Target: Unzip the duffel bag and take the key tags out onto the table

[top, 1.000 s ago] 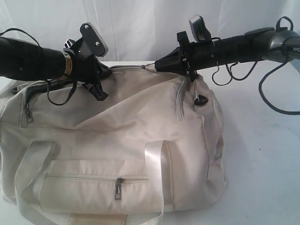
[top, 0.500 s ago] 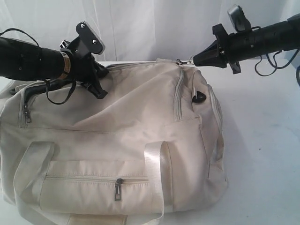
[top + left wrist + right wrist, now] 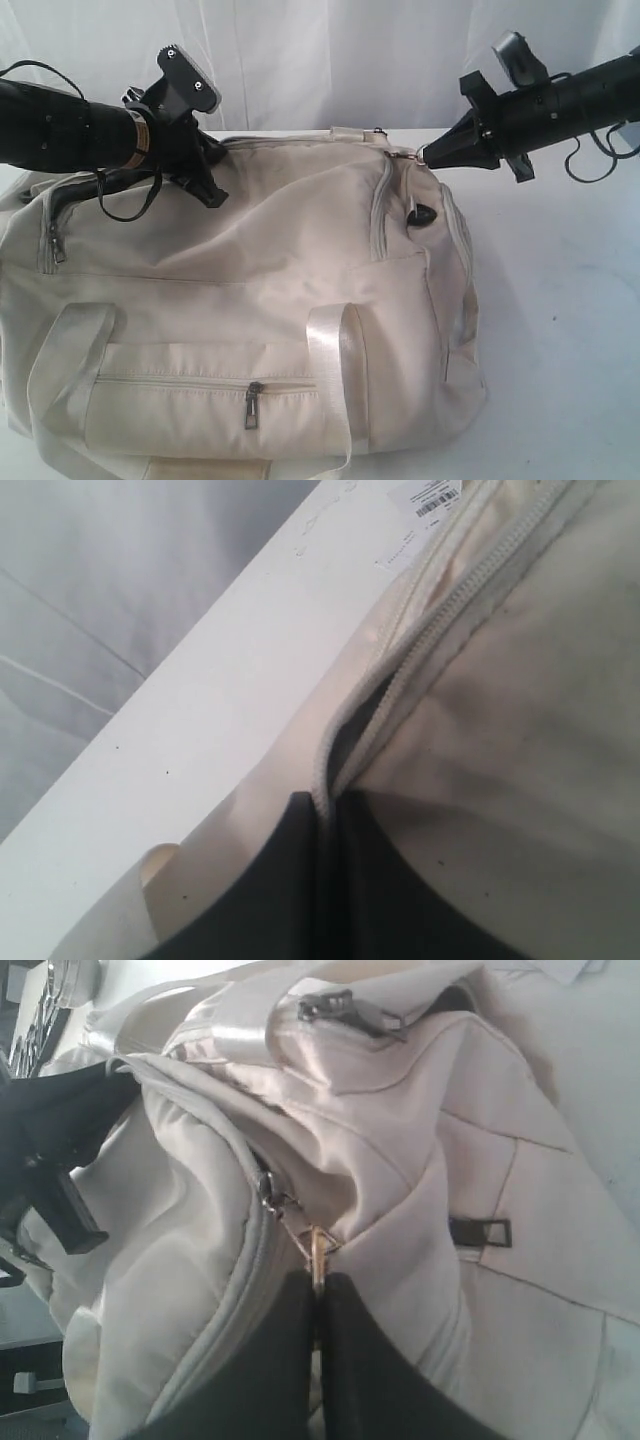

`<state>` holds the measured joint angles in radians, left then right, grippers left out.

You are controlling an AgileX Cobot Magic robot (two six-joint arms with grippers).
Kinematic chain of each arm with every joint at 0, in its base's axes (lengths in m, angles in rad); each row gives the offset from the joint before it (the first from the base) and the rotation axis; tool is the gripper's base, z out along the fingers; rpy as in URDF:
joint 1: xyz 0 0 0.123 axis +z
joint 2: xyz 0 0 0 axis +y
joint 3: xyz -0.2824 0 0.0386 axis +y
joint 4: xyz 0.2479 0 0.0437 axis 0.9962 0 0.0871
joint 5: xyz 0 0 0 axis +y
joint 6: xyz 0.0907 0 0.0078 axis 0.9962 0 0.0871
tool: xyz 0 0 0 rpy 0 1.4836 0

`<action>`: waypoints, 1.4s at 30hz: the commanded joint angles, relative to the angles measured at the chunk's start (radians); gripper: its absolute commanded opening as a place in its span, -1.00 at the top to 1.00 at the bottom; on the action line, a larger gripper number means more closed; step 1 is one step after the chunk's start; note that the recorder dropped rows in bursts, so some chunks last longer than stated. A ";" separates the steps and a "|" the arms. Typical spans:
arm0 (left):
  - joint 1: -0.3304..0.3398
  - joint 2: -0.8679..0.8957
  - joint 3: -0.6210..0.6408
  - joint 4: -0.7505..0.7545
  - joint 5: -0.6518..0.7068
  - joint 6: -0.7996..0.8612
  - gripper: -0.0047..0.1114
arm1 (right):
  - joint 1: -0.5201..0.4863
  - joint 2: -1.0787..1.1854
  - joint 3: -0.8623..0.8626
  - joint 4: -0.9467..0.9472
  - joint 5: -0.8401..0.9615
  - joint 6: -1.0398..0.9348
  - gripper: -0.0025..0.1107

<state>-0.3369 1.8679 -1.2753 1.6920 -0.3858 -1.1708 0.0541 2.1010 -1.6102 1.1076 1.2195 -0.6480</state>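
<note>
The cream duffel bag (image 3: 260, 290) lies on the white table (image 3: 560, 330) and fills the left and middle of the exterior view. At the bag's top left, my left gripper (image 3: 218, 150) is shut on the fabric edge beside the top zipper (image 3: 430, 630); a dark gap shows between the zipper halves. My right gripper (image 3: 425, 155) is at the bag's top right end, shut on the zipper's metal ring pull (image 3: 318, 1245). In the wrist views both grippers (image 3: 325, 805) (image 3: 317, 1280) have their jaws pressed together. The key tags are hidden.
A white curtain hangs behind the table. The front pocket's zip pull (image 3: 253, 403) and a pale webbing handle (image 3: 335, 360) face the camera. A black buckle (image 3: 420, 213) sits on the bag's right end. Cables (image 3: 590, 165) dangle from the right arm.
My right gripper has travelled to the right along the bag's top, from the middle to the right end, with the ring pull in it. The left gripper has stayed nearly still on the fabric.
</note>
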 commanded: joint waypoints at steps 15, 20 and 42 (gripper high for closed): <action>0.005 -0.007 -0.004 -0.008 0.143 -0.012 0.92 | 0.168 -0.173 0.033 -0.225 0.002 0.052 0.96; 0.005 -0.007 -0.004 -0.008 0.154 -0.012 0.92 | 0.168 -0.236 0.083 -0.225 0.002 0.047 0.96; 0.005 -0.007 -0.004 -0.048 0.154 -0.010 0.92 | 0.307 -0.490 0.399 -0.276 0.002 0.046 0.96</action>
<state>-0.3369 1.8679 -1.2753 1.6427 -0.2838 -1.1727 0.3391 1.6607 -1.2487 0.8463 1.1752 -0.6017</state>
